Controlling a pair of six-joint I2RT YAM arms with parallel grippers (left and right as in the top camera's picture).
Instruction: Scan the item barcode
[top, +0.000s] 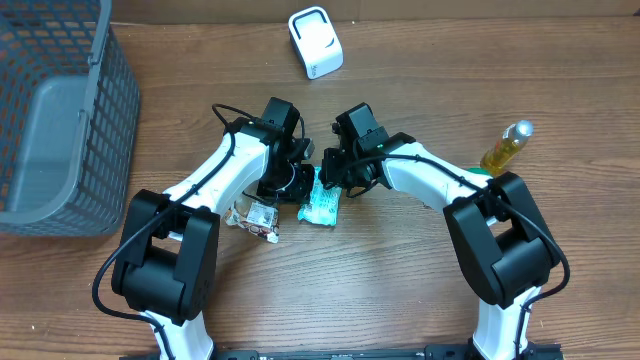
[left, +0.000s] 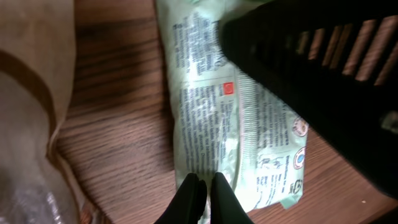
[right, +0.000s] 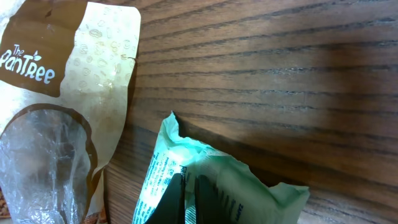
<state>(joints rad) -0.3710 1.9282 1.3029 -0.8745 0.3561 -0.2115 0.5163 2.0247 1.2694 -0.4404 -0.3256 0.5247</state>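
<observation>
Both claws are seen pressed together: left claw (left: 203, 186) and right claw (right: 186, 190) are set against the green packet (top: 322, 206), laid on the desk (top: 400, 270) between them. Its long axis is run near-to-far, printed back turned upward.

A grey basket (top: 115, 110), a white scanner (top: 315, 42), a green packet (top: 322, 205), a brown-and-clear packet (top: 258, 217) just beside it and a yellow bottle (top: 506, 146) at the right are carried by the wooden table (top: 400, 280).
</observation>
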